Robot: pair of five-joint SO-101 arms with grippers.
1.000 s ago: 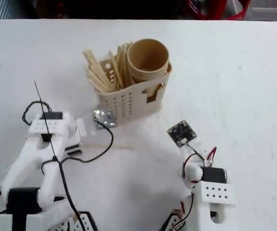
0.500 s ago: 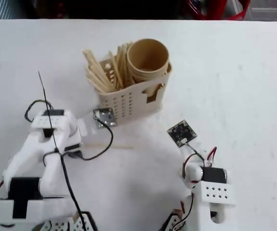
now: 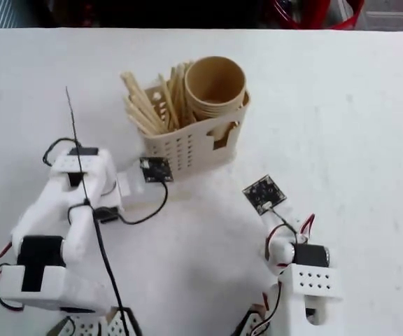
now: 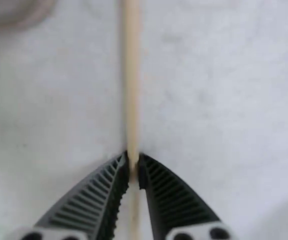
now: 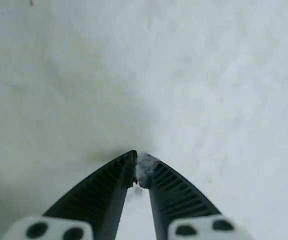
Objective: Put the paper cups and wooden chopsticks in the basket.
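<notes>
Nearest, right arm (image 3: 310,276): low at the near table edge, right of centre, red and black wires at its joint.
Right gripper (image 5: 138,165): jaws pressed together, tips meeting, nothing between them; bare white table (image 5: 209,75) beneath.
Right camera board (image 3: 264,192): small dark square just ahead of the right arm, between it and the basket.
Left arm (image 3: 68,203): on the near left, angled toward the basket; a black cable (image 3: 100,245) loops over it and one thin black wire stands up past it.
Left gripper (image 4: 133,165): jaws pinching one held chopstick (image 4: 131,75) at their very tips.
Held chopstick: pale wood, runs straight out ahead of the fingertips over the white table; lifted or resting on it, cannot tell.
Left camera board (image 3: 154,169): dark square close against the near wall of the basket.
Basket (image 3: 194,147): cream plastic, perforated wall, upright, mid-table, beyond both arms.
Paper cups (image 3: 215,87): tan, nested in one stack, standing in the right-hand part of the basket, mouth up.
Wooden chopsticks (image 3: 152,105): a bundle leaning in the left-hand part of the basket, tops fanned out toward the left.
Far side: table runs on white to its far edge; behind it a dark strip and part of a red round thing (image 3: 313,10).
</notes>
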